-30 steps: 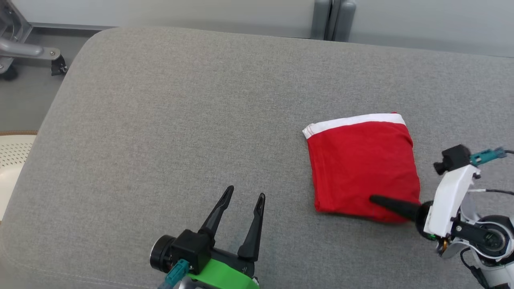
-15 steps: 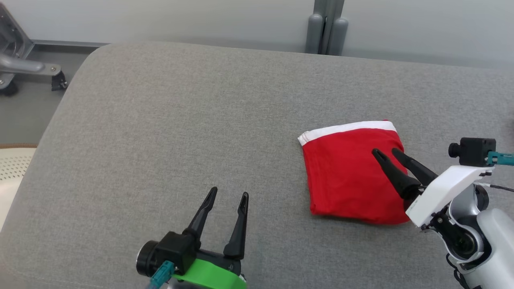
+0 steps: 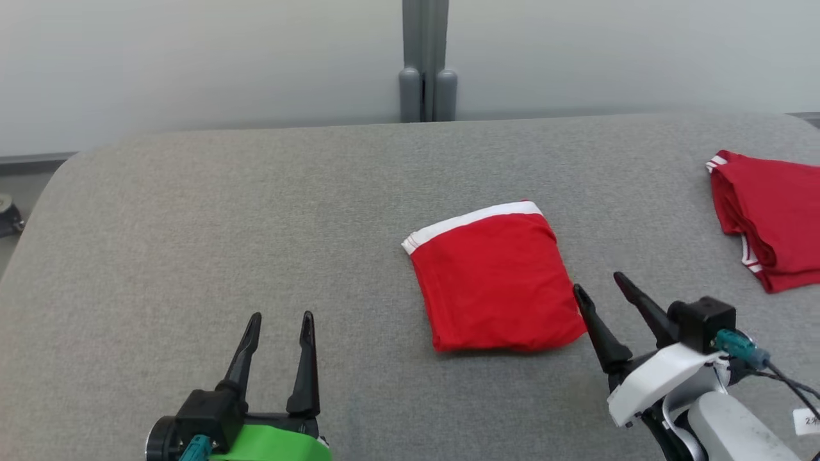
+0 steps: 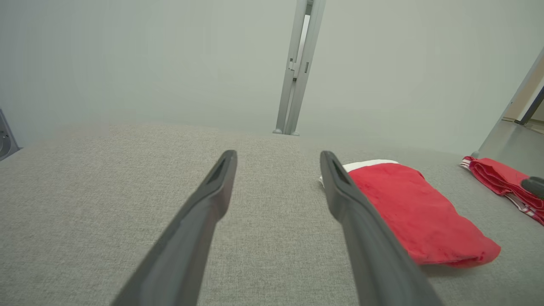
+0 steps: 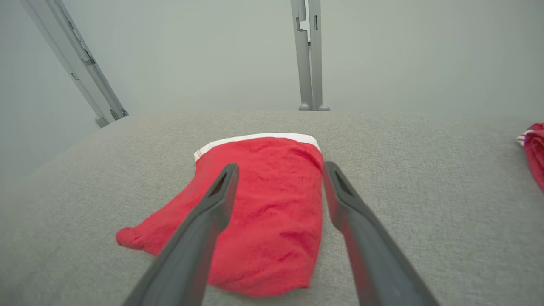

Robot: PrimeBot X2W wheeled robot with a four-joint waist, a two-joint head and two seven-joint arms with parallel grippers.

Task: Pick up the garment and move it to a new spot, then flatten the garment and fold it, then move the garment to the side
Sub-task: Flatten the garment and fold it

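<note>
Head view: folded garment lies beside spread right gripper

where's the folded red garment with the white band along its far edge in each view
head view: the folded garment sits just right of centre.
left wrist view: garment right of centre, lower half.
right wrist view: garment at centre, lower half.
shared landmark: the grey post at the wall, behind the white band.

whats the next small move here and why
Probably ease the right gripper back, away from the garment: it lies folded on the cushion and the jaws stand open and empty beside it.
</note>
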